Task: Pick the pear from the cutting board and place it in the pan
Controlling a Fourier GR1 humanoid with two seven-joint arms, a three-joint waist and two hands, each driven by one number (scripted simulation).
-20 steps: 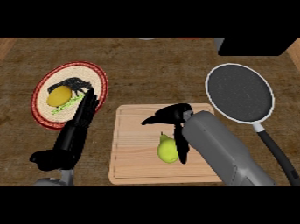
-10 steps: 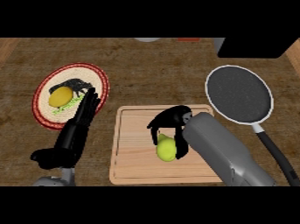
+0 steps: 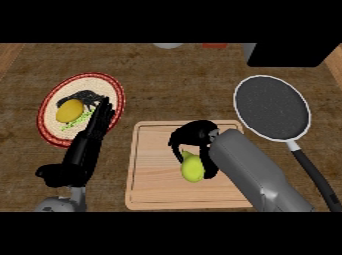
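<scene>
— As the right hand (image 3: 194, 138) is over the cutting board (image 3: 153, 169), can you say what it is doing?

— Its black fingers are curled down around the top of the pear (image 3: 193, 168). The pear is yellow-green and it lies on the board, a little right of the middle. The grey forearm hides the right part of the board.

— So the pear is not in the pan?

— No. The pan (image 3: 270, 107) is on the bench (image 3: 173, 79) to the right of the board, dark inside with a pale rim, and its black handle goes toward the lower right. The pear is apart from it.

— Is the pear lifted from the board?

— I cannot tell this. It looks to be resting on the wood, with the fingers on both sides of its upper part.

— And the left hand (image 3: 99, 115)?

— It shows at the left side, fingers straight and pointing up, with nothing in it. The fingertips lie over the right edge of a round plate (image 3: 54, 134) with a red rim. On this plate there is a yellow thing (image 3: 69, 110) with some green beside it, and I cannot say what food it is.
</scene>
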